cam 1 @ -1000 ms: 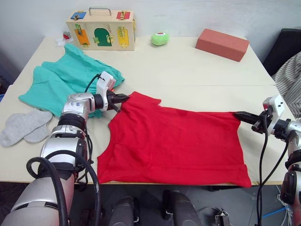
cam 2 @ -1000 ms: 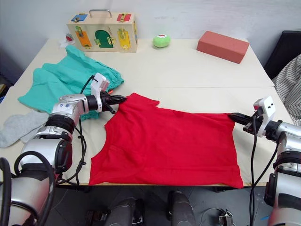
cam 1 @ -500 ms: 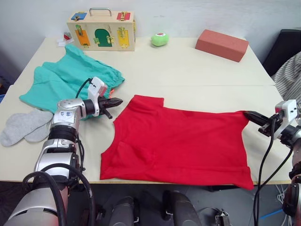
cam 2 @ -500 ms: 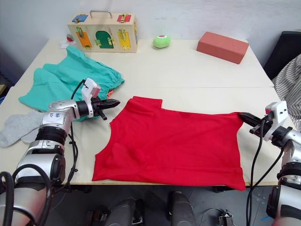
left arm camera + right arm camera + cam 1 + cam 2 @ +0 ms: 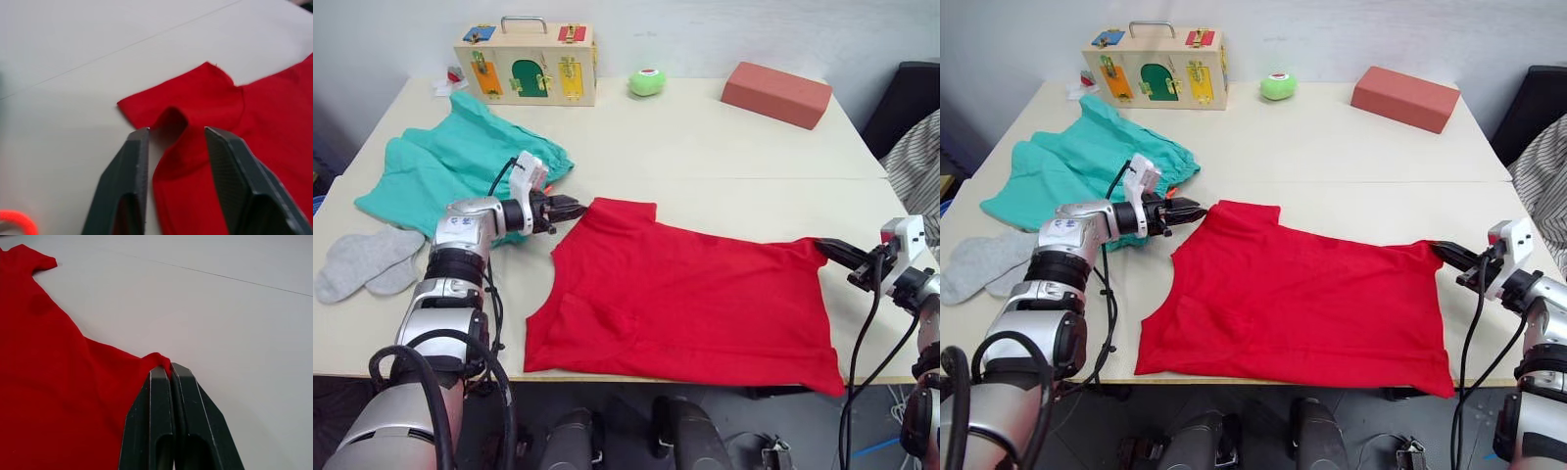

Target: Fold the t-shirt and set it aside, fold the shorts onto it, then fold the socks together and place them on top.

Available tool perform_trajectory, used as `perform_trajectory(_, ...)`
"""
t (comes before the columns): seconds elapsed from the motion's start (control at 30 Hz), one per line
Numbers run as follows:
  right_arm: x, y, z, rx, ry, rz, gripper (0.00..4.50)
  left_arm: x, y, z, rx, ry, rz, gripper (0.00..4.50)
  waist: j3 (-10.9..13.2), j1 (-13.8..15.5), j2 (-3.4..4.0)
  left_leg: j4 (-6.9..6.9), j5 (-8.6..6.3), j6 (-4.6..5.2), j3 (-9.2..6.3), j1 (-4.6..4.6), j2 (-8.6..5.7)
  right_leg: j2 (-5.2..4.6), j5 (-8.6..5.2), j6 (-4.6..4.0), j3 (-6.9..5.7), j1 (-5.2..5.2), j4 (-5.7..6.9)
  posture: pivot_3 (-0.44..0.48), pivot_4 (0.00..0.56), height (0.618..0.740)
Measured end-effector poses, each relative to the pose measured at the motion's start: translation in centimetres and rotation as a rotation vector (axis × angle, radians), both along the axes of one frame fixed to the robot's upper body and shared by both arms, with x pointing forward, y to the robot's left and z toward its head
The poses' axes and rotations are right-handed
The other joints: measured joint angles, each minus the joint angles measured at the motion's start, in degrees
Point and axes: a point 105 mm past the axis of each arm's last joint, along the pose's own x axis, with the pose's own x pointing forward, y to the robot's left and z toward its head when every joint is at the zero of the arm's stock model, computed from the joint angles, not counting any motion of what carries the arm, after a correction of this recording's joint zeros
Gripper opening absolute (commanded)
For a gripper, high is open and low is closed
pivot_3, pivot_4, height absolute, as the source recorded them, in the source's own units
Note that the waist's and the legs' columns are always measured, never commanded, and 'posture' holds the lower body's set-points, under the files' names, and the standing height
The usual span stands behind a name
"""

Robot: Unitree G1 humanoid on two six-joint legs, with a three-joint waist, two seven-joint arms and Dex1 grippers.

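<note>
Red t-shirt [image 5: 685, 299] lies flat — right gripper [image 5: 165, 373] jaws pinch its corner, left gripper [image 5: 171, 137] jaws apart at its sleeve.

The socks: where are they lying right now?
In the left eye view, the socks lie flat at the table's left edge, beside the shorts, left of the left arm.

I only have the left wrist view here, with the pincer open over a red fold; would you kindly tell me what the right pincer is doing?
Observer: The right pincer is shut on the opposite corner of the t-shirt.
Operator: Thank you. Is the shirt folded yet?
Observer: No, it lies spread open across the near half of the table.
Operator: And where are the other clothes?
Observer: The shorts and the socks lie unfolded on the robot's left of the shirt.
</note>
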Motion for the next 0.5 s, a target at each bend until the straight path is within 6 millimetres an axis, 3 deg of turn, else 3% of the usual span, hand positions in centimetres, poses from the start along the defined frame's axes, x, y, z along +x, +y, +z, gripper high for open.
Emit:
perform_trajectory(0.1, 0.2, 0.8, -0.2, -0.004, 0.000, 0.027, 0.00, 0.8, -0.6, 1.0, -0.022, 0.092, 0.060, 3.75, 0.0, 0.0, 0.00, -0.01, 0.00, 0.00, 0.00, 0.01, 0.00, 0.00, 0.00, 0.00, 0.04, 0.00, 0.02, 0.000, 0.150, 0.740)
perform_trajectory(0.2, 0.3, 1.0, -0.3, -0.008, -0.004, 0.033, 0.00, 0.9, -0.7, 0.9, -0.034, 0.161, 0.086, 3.75, 0.0, -0.2, 0.00, -0.07, -0.01, -0.02, 0.04, 0.04, 0.03, 0.04, 0.00, 0.01, 0.07, -0.02, 0.14, 0.000, 0.150, 0.740)
perform_trajectory(0.37, 0.1, 1.0, -0.5, -0.015, 0.000, 0.035, 0.00, 0.3, -0.4, -1.4, 0.016, 0.296, 0.116, 3.75, 0.0, -0.1, -0.01, -0.04, -0.01, -0.02, 0.04, 0.03, 0.00, 0.13, 0.00, 0.01, 0.09, -0.02, 0.13, 0.000, 0.150, 0.740)
perform_trajectory(0.5, 0.0, 1.0, -0.7, -0.015, 0.005, 0.035, 0.00, 0.4, -0.7, -1.0, 0.018, 0.298, 0.111, 3.75, 0.0, 0.0, -0.02, -0.02, -0.02, -0.04, 0.04, 0.02, 0.00, 0.06, 0.00, 0.01, 0.10, -0.02, 0.03, 0.000, 0.150, 0.740)
